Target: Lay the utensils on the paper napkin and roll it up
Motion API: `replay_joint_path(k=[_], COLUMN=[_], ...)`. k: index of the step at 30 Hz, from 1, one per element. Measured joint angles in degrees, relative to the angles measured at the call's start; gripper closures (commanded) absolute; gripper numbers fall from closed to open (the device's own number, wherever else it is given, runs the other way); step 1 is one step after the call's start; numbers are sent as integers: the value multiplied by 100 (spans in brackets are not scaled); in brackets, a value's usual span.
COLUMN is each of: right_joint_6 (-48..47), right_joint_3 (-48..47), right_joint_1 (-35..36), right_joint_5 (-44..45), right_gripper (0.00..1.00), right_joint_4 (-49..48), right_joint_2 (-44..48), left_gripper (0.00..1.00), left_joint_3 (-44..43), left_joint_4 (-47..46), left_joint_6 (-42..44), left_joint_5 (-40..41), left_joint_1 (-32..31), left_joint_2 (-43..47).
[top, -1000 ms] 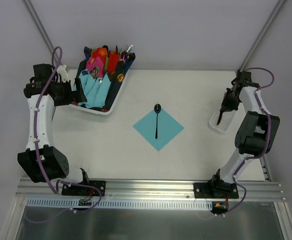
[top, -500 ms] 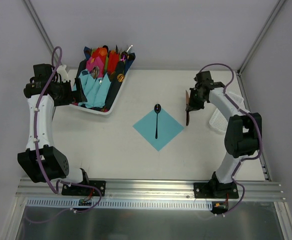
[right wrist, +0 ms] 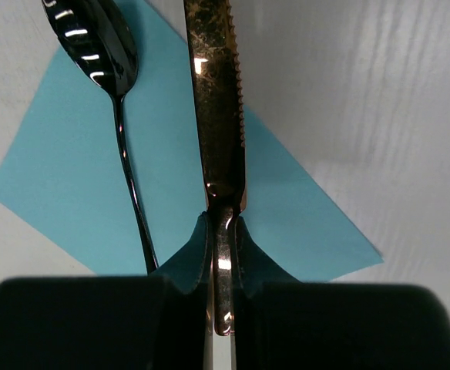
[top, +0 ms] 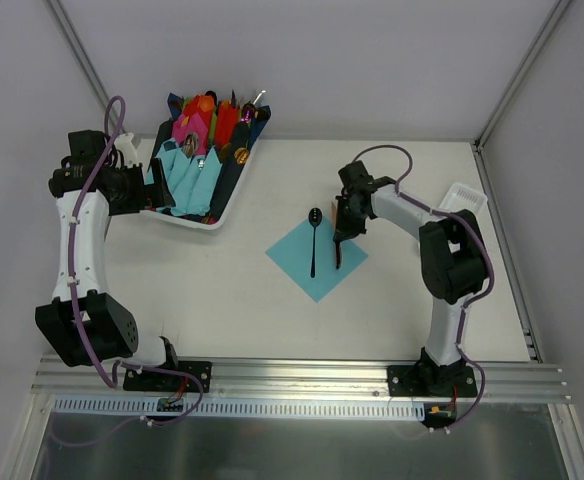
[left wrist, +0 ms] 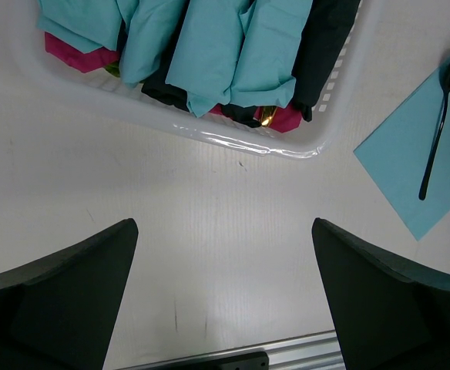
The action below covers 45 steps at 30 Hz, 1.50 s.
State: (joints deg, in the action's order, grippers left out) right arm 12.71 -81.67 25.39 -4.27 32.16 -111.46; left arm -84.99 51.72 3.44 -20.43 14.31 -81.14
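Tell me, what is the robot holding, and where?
The right pincer pinches the knife by its handle, near the blade; the left pincer holds nothing.

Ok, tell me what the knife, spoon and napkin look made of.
The knife: polished copper-toned metal, likely; mirror glints, serrated edge.
The spoon: glossy black, probably coated metal, possibly plastic; sharp highlights on the bowl.
The napkin: thin matte teal paper; lies flat, no sheen.

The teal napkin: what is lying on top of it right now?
A dark spoon lies on the napkin, bowl at a corner. The right tool holds a coppery knife over it; touching or not is unclear. The tool hides the paper beneath.
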Motion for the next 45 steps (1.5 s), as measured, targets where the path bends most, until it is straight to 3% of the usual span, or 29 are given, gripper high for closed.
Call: replay_joint_path(k=[45], right_joint_6=[621], right_joint_3=[96], right_joint_1=[691], right_joint_5=[214], right_gripper=[100], right_joint_4=[-264], right_joint_2=[-264], left_gripper=[1], left_joint_3=[216], left_joint_4=[-17], left_joint_6=[-9], left_joint_5=[0], left_joint_1=[0], left_joint_2=[59])
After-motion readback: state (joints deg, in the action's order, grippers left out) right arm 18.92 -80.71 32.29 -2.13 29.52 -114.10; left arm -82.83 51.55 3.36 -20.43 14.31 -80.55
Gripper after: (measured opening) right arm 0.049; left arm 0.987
